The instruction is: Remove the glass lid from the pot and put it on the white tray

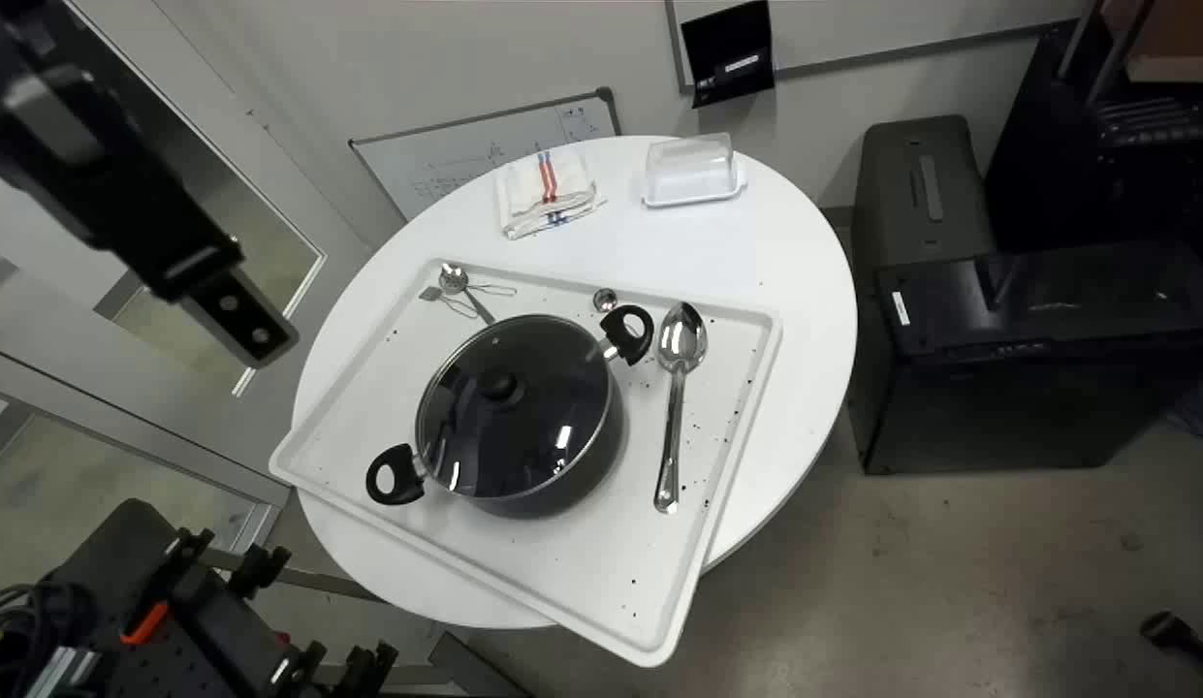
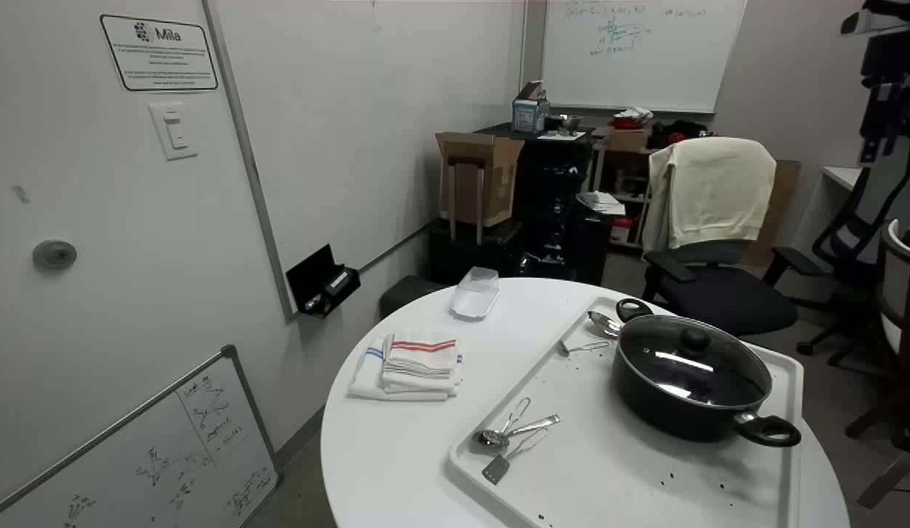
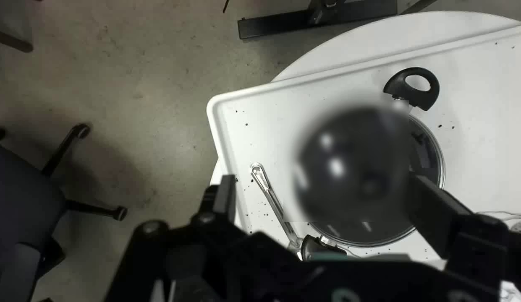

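The glass lid (image 1: pixel 553 378) with its dark centre knob sits on the black pot (image 1: pixel 586 485) in both exterior views, where the lid (image 2: pixel 663 356) and the pot (image 2: pixel 656 407) show again. The pot stands on the white tray (image 1: pixel 572 582), also in an exterior view (image 2: pixel 608 469). In the wrist view, the lid (image 3: pixel 361 233) is partly blurred, a pot handle (image 3: pixel 430 94) shows above it, and the tray (image 3: pixel 268 130) lies around. My gripper (image 3: pixel 322 180) is open and empty, its fingers wide apart. In an exterior view, my gripper (image 1: pixel 257 334) hangs at the upper left, apart from the pot.
A large metal spoon (image 1: pixel 673 417) lies on the tray beside the pot. Small utensils (image 2: pixel 506 440) lie near a tray edge. Folded towels (image 1: pixel 548 189) and a clear-lidded white container (image 1: pixel 693 174) stand on the round white table (image 1: pixel 805 291). One tray corner overhangs the table.
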Controlling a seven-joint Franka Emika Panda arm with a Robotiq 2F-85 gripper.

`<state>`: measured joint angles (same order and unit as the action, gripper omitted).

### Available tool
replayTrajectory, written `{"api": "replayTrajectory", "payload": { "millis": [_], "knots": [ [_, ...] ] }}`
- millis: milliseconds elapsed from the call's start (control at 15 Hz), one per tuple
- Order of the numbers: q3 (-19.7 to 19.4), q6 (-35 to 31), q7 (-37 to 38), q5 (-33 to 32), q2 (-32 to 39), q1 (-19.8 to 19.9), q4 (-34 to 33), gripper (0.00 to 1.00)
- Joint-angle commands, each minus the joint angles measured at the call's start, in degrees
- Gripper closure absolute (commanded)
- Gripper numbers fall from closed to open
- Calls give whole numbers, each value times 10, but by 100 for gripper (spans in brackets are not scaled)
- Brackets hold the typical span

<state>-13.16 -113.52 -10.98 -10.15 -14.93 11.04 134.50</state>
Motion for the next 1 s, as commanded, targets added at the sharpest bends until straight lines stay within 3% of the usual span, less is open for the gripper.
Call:
{"api": "replayTrajectory", "payload": {
  "millis": [0,400,933],
  "knots": [
    [2,1,-1,1,0,2,-1,0],
    [3,0,-1,-3,4,1,-3,0],
    [28,-49,-27,3,80,-30,-22,0]
  ]
}}
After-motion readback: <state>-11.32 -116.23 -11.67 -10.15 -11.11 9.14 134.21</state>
